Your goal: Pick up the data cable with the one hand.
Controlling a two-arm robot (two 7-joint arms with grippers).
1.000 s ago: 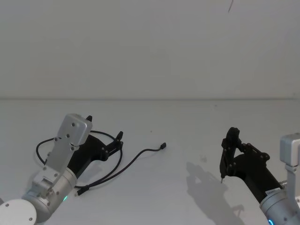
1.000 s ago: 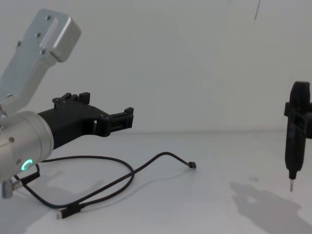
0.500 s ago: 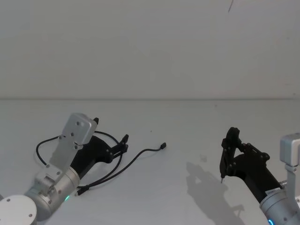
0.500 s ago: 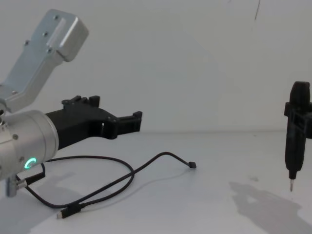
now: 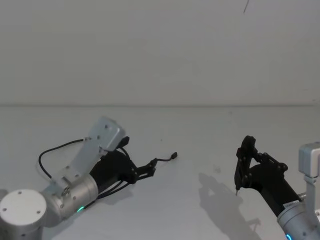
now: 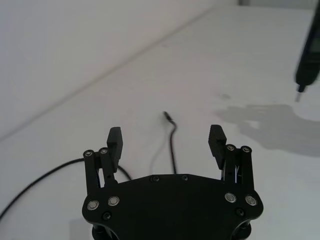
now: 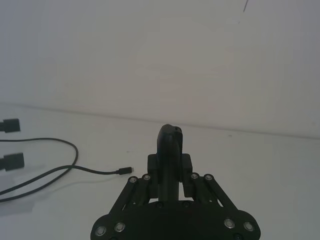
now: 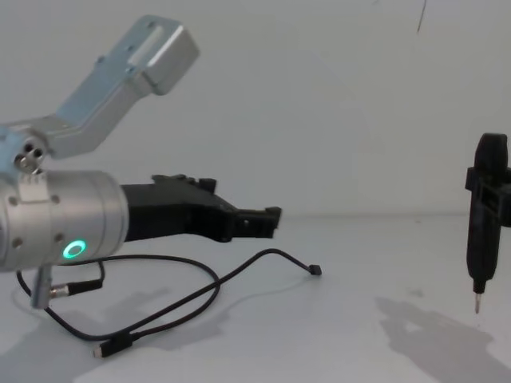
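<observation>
The black flat-plated linkage gripper (image 5: 149,169) on the silver left arm hangs low over the white tabletop (image 5: 200,135), its two fingers spread wide with nothing between them. The narrow black right gripper (image 5: 242,165) stands parked well apart at 3 o'clock, its fingers closed around a black screwdriver-like tool. The long thin black data cable (image 5: 163,160) lies loose on the table under and ahead of the left gripper, which is by far the nearer, running from 8 o'clock to 2 o'clock in line with its reach. The arm hides the cable's middle, and the gap above the strand is hard to judge.
</observation>
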